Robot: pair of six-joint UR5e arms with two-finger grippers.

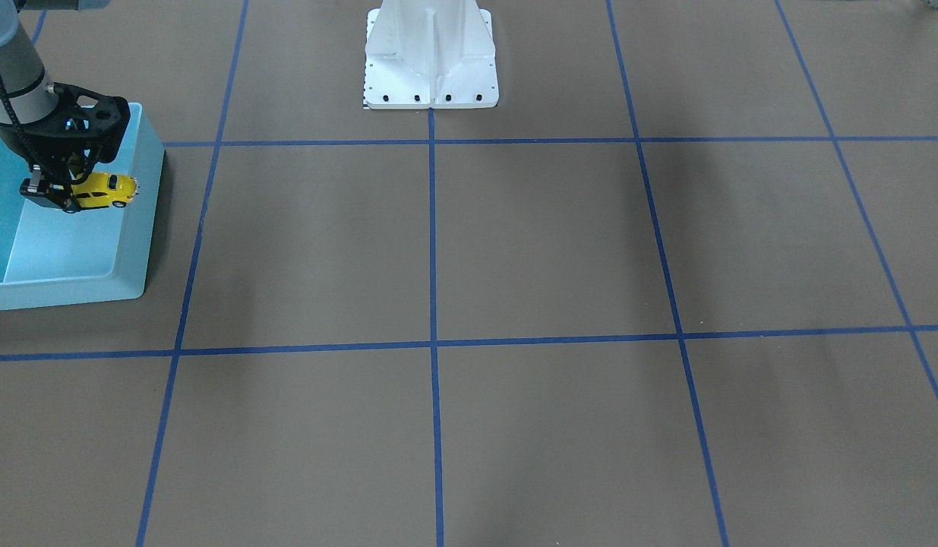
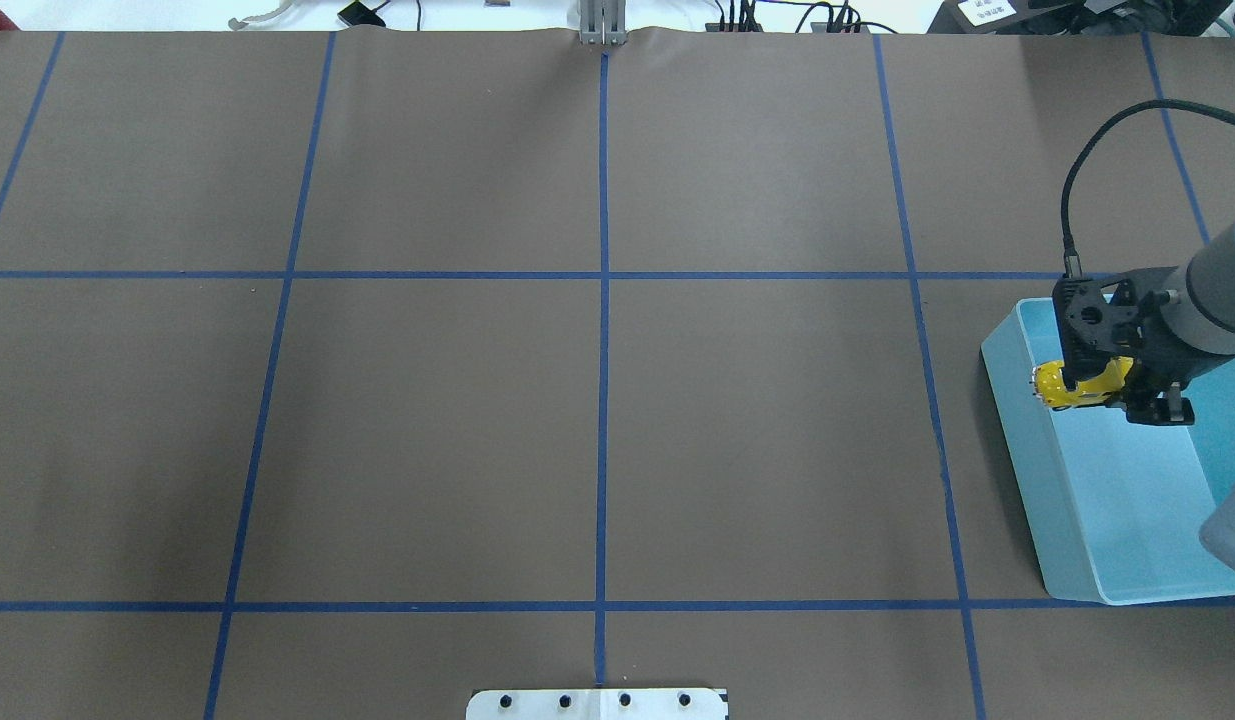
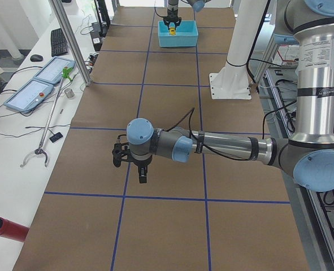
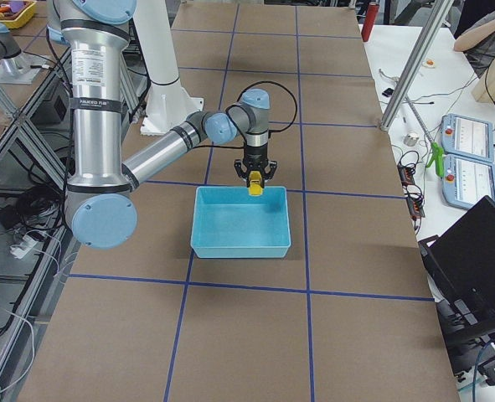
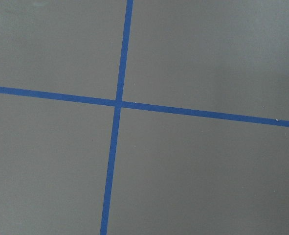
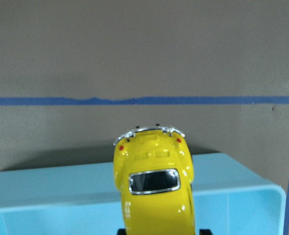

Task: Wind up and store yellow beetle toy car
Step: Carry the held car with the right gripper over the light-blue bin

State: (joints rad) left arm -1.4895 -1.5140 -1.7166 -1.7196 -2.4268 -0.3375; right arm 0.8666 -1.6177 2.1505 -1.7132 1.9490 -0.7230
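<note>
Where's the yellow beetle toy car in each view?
Front-facing: yellow beetle toy car far left, at the light blue bin.
Overhead: far right.
Exterior left: top centre, tiny.
Exterior right: centre.
Left wrist: not in view.
Right wrist: bottom centre.
Shared landmark: the bin.

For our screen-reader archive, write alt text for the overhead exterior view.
The right gripper holds a tiny yellow Beetle-shaped toy car over the rim of a light blue plastic bin at the view's right edge. The brown table is gridded with blue tape.
</note>
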